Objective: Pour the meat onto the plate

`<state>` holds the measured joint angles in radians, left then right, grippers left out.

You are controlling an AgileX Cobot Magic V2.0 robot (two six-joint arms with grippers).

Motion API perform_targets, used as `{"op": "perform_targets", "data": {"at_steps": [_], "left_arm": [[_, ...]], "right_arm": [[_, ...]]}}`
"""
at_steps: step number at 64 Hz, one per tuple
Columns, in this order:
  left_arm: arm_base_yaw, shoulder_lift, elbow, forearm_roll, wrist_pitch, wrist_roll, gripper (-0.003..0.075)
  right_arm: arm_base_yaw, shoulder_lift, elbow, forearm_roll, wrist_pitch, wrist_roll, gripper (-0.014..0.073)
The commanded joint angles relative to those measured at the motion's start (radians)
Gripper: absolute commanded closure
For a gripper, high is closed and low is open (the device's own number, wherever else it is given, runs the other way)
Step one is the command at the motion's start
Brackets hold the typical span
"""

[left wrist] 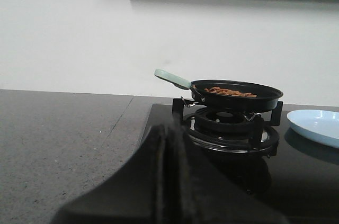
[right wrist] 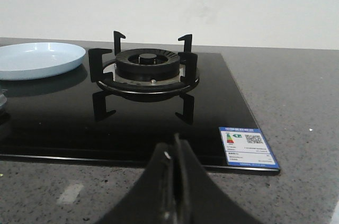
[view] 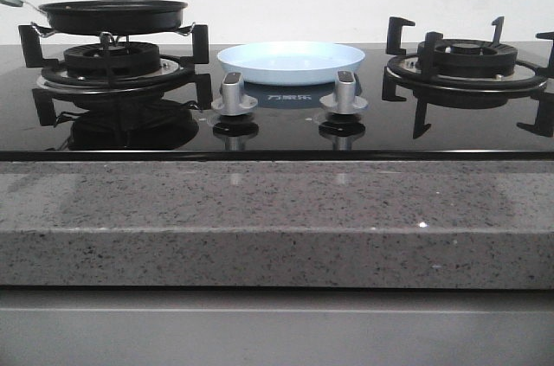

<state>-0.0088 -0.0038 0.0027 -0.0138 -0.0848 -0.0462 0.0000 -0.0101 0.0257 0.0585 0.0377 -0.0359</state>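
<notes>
The meat (left wrist: 230,92) sits heaped in the black frying pan (view: 112,15), up on the left burner (view: 112,63). Just beside that burner, the pale plate (view: 291,61) lies flat on the glass hob (view: 277,137), behind the two knobs (view: 235,93). Left gripper (left wrist: 168,128) clenched, holding nothing. Right gripper (right wrist: 176,142) clenched too, empty, facing the far burner (right wrist: 148,68).

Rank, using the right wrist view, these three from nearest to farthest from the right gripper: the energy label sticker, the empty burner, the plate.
1. Energy label sticker: at the glass hob's near corner, just beyond the right gripper, whose jaws are shut.
2. Empty burner: mid-hob, behind the sticker.
3. Plate: farthest, off to the side past the burner.
</notes>
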Motion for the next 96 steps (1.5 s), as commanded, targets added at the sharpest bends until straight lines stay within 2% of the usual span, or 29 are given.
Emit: {"op": "perform_targets", "data": {"at_steps": [1, 75, 80, 96], "left_arm": [[0.0, -0.017, 0.007, 0.0, -0.085, -0.011, 0.0741], [0.0, -0.017, -0.014, -0.011, -0.082, -0.013, 0.0741], [0.0, -0.015, -0.076, -0.051, -0.002, -0.013, 0.0741], [0.0, 0.063, -0.366, -0.052, 0.342, -0.013, 0.0741]], "right_arm": [[-0.003, -0.017, -0.005, 0.003, -0.089, 0.0, 0.0662], [-0.003, -0.017, -0.036, 0.003, -0.111, 0.0, 0.0662], [-0.003, -0.017, -0.101, 0.003, -0.038, 0.0, 0.0662], [-0.002, 0.017, -0.398, 0.003, 0.269, 0.0, 0.0662]]}}
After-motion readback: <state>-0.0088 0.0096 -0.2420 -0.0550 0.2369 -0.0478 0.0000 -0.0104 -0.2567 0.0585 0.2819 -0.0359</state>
